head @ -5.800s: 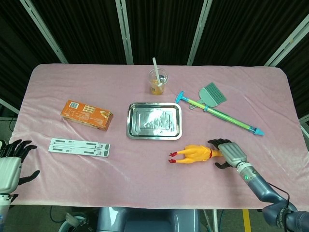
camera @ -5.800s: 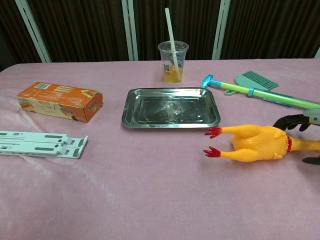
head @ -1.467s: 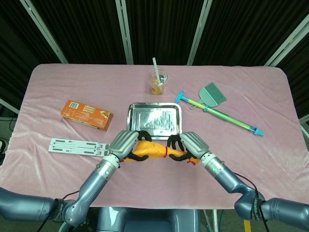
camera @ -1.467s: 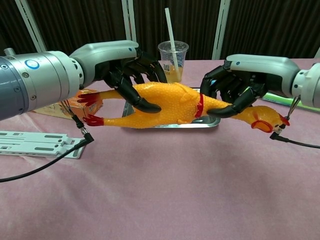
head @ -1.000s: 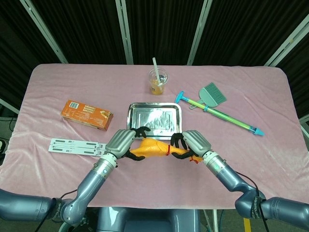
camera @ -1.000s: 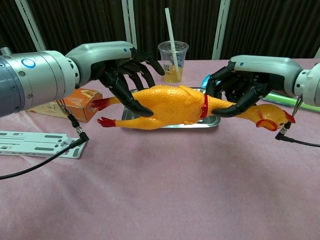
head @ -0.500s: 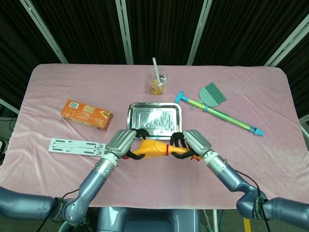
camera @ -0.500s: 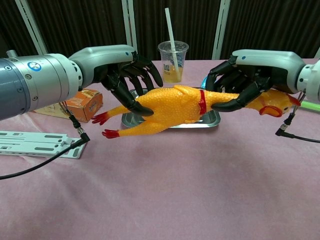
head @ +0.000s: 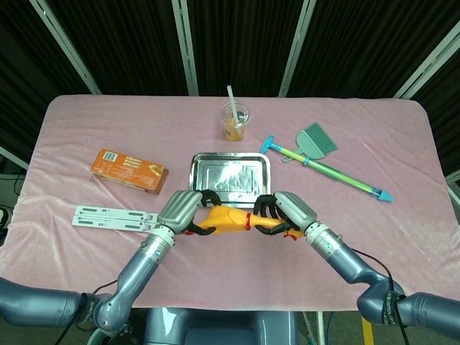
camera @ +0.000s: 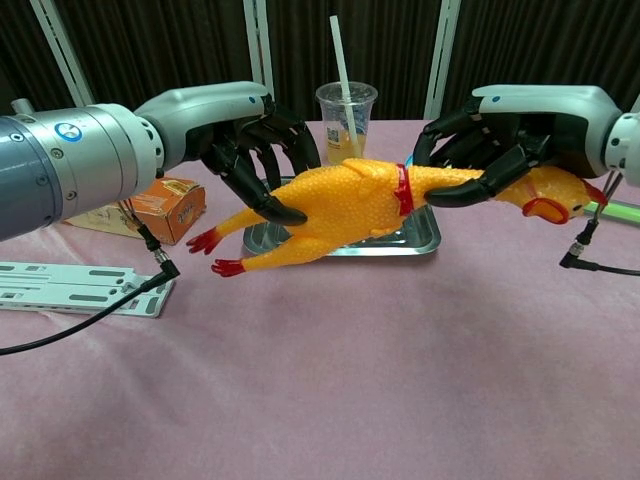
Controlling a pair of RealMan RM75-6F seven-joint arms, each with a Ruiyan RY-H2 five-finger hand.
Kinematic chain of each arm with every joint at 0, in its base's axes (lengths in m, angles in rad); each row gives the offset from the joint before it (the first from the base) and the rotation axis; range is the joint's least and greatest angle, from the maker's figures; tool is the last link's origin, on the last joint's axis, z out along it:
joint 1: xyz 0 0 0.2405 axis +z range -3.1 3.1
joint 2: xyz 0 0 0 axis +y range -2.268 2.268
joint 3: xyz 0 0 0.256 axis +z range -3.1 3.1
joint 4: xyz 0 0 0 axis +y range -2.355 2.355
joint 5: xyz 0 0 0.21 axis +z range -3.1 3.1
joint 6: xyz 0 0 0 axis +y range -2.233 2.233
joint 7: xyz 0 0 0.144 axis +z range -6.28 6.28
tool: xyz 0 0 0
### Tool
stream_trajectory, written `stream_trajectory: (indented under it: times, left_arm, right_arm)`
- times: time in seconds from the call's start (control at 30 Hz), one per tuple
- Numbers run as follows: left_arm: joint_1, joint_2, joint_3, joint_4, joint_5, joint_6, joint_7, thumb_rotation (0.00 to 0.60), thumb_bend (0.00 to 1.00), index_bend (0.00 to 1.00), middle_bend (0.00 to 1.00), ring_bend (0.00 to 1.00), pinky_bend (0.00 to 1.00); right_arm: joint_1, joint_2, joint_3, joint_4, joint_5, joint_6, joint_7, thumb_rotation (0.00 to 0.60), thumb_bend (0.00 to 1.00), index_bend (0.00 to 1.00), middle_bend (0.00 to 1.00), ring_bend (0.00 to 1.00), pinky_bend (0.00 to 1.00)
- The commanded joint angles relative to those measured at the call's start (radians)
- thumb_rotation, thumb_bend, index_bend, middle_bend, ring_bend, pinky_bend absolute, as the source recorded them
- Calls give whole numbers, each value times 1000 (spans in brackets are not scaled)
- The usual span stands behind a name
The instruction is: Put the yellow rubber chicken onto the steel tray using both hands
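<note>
Yellow rubber chicken point(camera: 350, 205) held off the counter, at the near rim of the rectangular steel tray point(head: 230, 178) — left hand point(camera: 255, 135) clasps its body, right hand point(camera: 490, 135) its neck. Best carried level and farther over the tray, then lowered with both hands together — feet hang low, head high.

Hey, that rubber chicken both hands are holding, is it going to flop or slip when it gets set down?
Probably floppy: the chicken sags, legs drooping past the left robot hand. Likely light, since the right robot hand holds just its neck. Its long body may overhang the tray.

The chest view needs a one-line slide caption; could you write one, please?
Both hands, left and right, hold the yellow rubber chicken aloft in front of the steel tray.
</note>
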Motion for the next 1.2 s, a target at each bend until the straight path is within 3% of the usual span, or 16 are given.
stream_trajectory:
  times: [0.03, 0.23, 0.43, 0.53, 0.7, 0.8, 0.93, 1.2]
  left_arm:
    - [4, -12, -3, 13, 21, 8, -12, 600, 521, 634, 688, 592, 570]
    - [6, -21, 0, 24, 48, 12, -17, 600, 604, 790, 848, 729, 636]
    - [14, -26, -5, 28, 54, 13, -31, 600, 619, 844, 906, 784, 653]
    - [17, -21, -6, 27, 54, 8, -35, 600, 567, 752, 829, 717, 647]
    - [26, 14, 4, -3, 45, -20, -42, 600, 149, 380, 553, 490, 568]
    - [34, 22, 8, -13, 52, -19, -51, 600, 24, 233, 434, 383, 471]
    - [42, 26, 11, -12, 62, -18, -61, 600, 1, 162, 327, 297, 415]
    - [54, 29, 13, -11, 87, -5, -70, 600, 1, 137, 273, 246, 388]
  right_arm:
    - [1, 5, -2, -1, -9, -2, 10, 600, 483, 906, 745, 736, 824]
    - [1, 9, -6, -1, -18, -1, 21, 600, 487, 909, 747, 738, 827]
    - [1, 13, -10, -3, -25, 2, 29, 600, 489, 915, 752, 743, 831]
    - [0, 14, -12, -3, -27, 4, 31, 600, 489, 916, 752, 743, 831]
    - [-1, 18, -17, -2, -31, 7, 32, 600, 489, 915, 752, 743, 831]
    - [-3, 20, -20, 0, -32, 8, 33, 600, 489, 916, 752, 743, 831]
    - [-6, 23, -24, 4, -32, 11, 36, 600, 489, 915, 752, 743, 831]
    - [-15, 28, -35, 14, -36, 18, 40, 600, 490, 915, 752, 743, 831]
